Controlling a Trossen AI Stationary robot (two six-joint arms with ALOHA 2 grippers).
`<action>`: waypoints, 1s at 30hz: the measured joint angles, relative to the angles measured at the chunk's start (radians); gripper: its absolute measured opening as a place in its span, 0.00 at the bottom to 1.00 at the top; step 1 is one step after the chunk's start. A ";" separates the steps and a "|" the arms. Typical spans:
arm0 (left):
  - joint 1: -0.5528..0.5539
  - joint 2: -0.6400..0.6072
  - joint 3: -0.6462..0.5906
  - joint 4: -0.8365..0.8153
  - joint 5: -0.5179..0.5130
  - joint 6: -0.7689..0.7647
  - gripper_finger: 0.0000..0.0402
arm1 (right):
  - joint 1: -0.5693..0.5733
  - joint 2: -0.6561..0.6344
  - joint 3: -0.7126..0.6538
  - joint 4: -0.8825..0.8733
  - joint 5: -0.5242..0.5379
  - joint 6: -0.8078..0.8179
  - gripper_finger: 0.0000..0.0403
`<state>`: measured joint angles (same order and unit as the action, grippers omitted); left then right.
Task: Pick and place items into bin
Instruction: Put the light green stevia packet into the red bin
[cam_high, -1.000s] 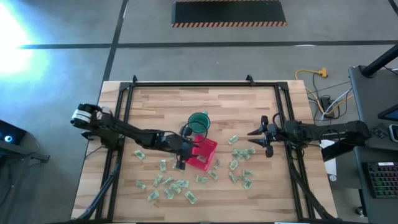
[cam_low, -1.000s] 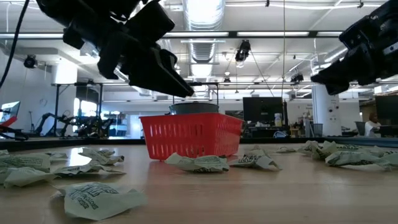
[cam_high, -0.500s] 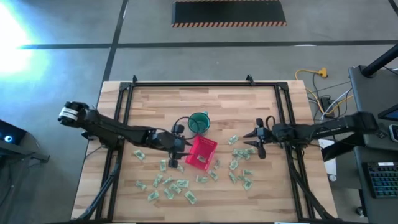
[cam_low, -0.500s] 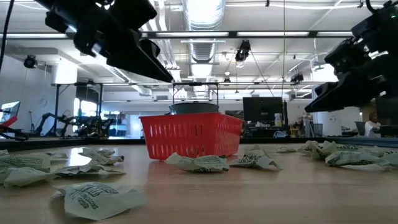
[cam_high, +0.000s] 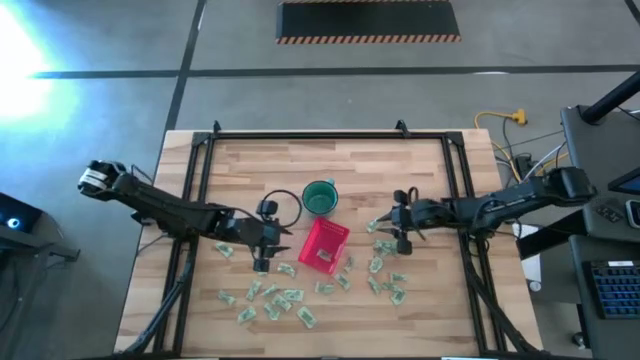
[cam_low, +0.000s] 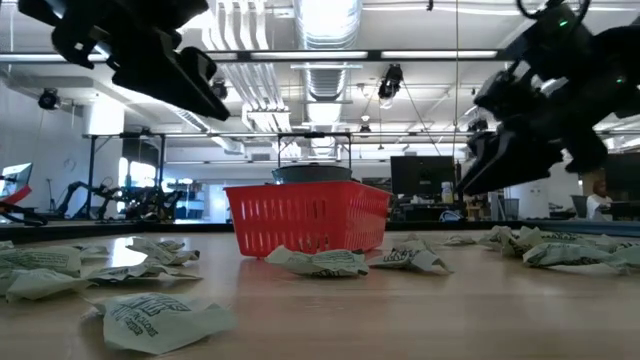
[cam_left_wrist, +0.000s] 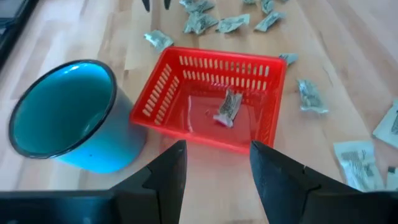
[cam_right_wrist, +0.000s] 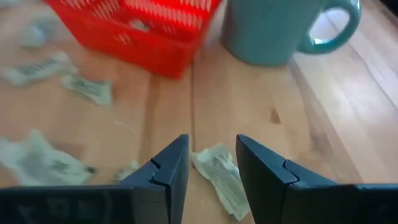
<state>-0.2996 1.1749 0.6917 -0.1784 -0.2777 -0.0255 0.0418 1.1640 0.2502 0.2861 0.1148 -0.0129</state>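
The left gripper (cam_high: 262, 238) hangs above the table just beside the red bin (cam_high: 323, 246), on the side away from the other arm, its two dark fingers (cam_left_wrist: 168, 177) spread apart with nothing between them. In its wrist view the fingers frame the bin's near wall (cam_left_wrist: 205, 134), and one wrapped piece (cam_left_wrist: 229, 107) lies on the bin's floor (what else the basket holds cannot be made out). The teal mug (cam_high: 320, 197) stands just beside the bin, and its whole rim shows in that wrist view.

The right gripper (cam_high: 402, 225) hovers over the wood on the bin's other side, its fingers (cam_right_wrist: 171, 168) also parted and empty, with a crumpled wrapper (cam_right_wrist: 219, 175) lying on the table (cam_high: 400, 165) between them; whether they touch it cannot be told. The far edge of that wrapper is in full view.

More green-and-white wrapped pieces (cam_high: 272, 300) lie scattered across the near half of the table, with a second cluster (cam_high: 385, 270) by the right arm. From table height the bin (cam_low: 305, 215) hides most of the mug behind it, and both grippers show only as dark shapes above.
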 joint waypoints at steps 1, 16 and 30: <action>-0.006 -0.012 -0.008 -0.002 -0.008 -0.004 0.40 | 0.000 0.028 0.011 -0.010 0.013 -0.006 0.30; -0.038 -0.127 -0.066 0.007 -0.055 -0.030 0.40 | -0.037 0.282 0.150 -0.114 0.046 -0.017 0.30; -0.038 -0.117 -0.067 0.004 -0.062 -0.032 0.40 | -0.045 0.272 0.140 -0.150 0.033 0.013 0.12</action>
<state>-0.3374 1.0576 0.6250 -0.1744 -0.3393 -0.0574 -0.0029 1.4364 0.3904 0.1366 0.1482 0.0002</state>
